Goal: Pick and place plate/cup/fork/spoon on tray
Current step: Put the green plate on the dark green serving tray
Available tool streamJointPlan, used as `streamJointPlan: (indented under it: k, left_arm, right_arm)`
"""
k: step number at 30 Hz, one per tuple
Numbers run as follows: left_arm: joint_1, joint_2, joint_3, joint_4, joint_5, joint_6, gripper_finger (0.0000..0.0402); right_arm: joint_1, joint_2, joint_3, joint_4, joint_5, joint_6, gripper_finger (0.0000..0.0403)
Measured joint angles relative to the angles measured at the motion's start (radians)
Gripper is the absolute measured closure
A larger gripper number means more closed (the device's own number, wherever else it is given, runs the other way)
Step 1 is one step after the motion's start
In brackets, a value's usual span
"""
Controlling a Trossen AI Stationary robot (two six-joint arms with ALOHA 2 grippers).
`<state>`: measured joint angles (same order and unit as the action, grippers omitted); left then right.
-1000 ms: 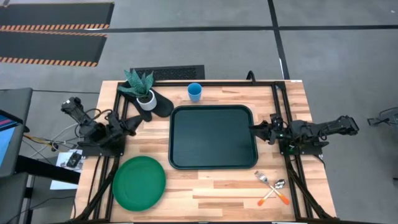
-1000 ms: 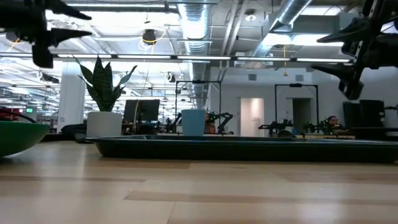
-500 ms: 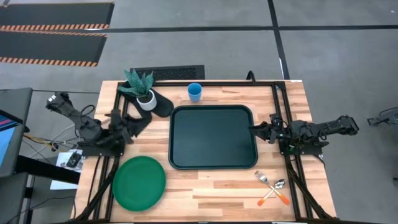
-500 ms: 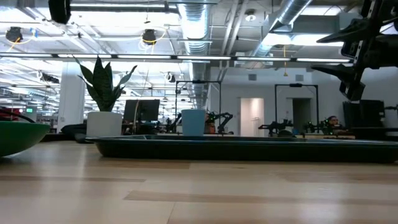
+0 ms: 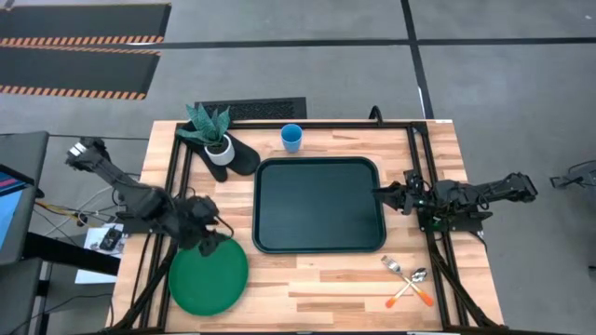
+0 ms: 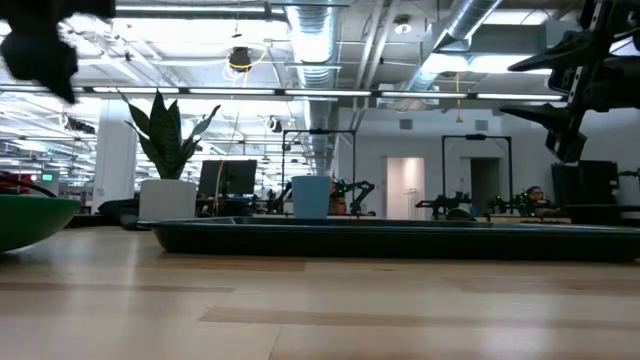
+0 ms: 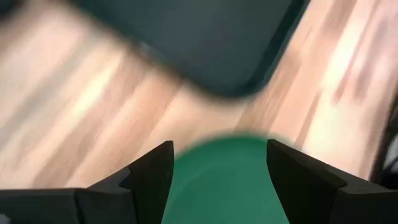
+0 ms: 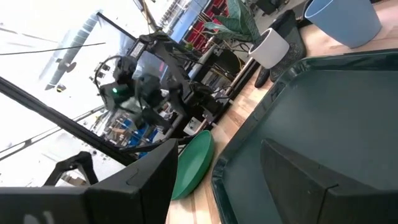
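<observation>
Pale striped butcher-block table [image 5: 326,279], glossy round green plate [image 5: 207,276] beneath wide-spread left tool [image 5: 210,244], smooth rounded-corner tray [image 5: 318,205] alongside.

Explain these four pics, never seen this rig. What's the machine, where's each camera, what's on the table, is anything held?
It is a robot with two dark arms at a wooden table, each ending in two fingers. One camera looks straight down, one sits at table-top height, and one rides on each wrist.

On the table: a dark tray in the middle, a green plate at the near left, a blue cup and a potted plant at the far edge, and a fork and spoon crossed at the near right.

The left gripper hangs open above the plate's rim; its wrist camera shows the plate between the fingers. The right gripper waits open at the tray's right edge. Nothing is held.
</observation>
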<state>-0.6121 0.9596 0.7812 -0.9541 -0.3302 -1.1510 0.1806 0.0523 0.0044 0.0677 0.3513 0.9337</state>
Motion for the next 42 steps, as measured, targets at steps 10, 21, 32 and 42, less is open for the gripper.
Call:
streamJointPlan:
  k: [10, 21, 32, 42]
  left_arm:
    - [0.024, 0.033, -0.198, 0.071, 0.109, -0.01, 0.0162]
    - [0.115, 0.033, -0.354, 0.156, 0.156, 0.014, 0.0162]
    - [0.141, 0.042, -0.381, 0.236, 0.319, 0.067, 0.0318]
    - [0.141, 0.041, -0.379, 0.281, 0.462, -0.001, 0.0397]
  right_arm:
    - [0.0, 0.0, 0.0, -0.002, 0.001, 0.0, 0.0148]
    - [0.0, 0.0, 0.0, -0.003, 0.002, 0.0, 0.0148]
    - [0.0, 0.0, 0.0, -0.003, 0.002, 0.001, 0.0148]
    - [0.0, 0.0, 0.0, -0.003, 0.001, 0.001, 0.0148]
